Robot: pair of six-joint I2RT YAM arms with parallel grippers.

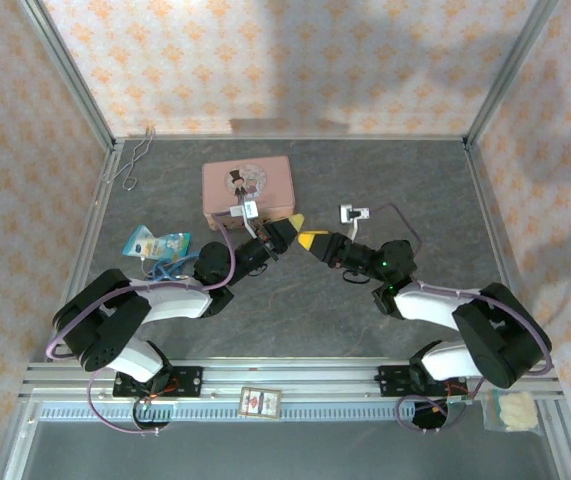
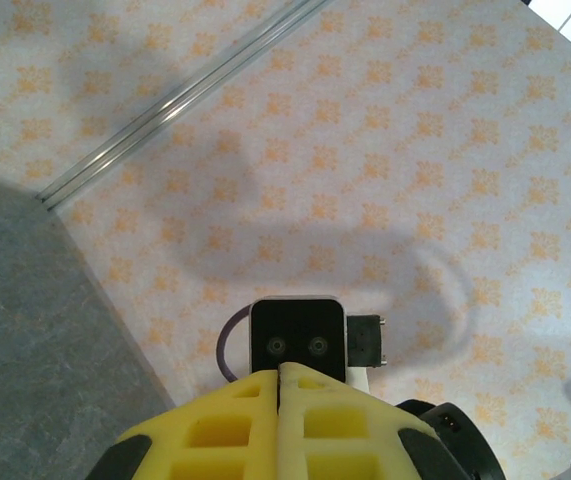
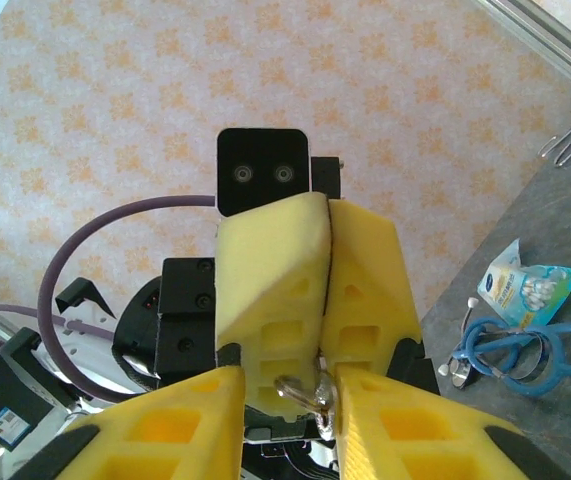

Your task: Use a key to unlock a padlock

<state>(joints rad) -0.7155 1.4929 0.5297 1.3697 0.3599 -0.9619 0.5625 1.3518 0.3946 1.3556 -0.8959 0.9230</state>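
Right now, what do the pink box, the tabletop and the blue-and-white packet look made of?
Pink box: probably painted metal or card; smooth lid with a printed picture. Tabletop: matte dark grey, mottled like stone, maybe laminate. Blue-and-white packet: likely printed plastic film, by its sheen and creases.

Left gripper (image 2: 279,374) pressed closed; black camera block (image 2: 298,338) just beyond; patterned wall (image 2: 415,150) behind.
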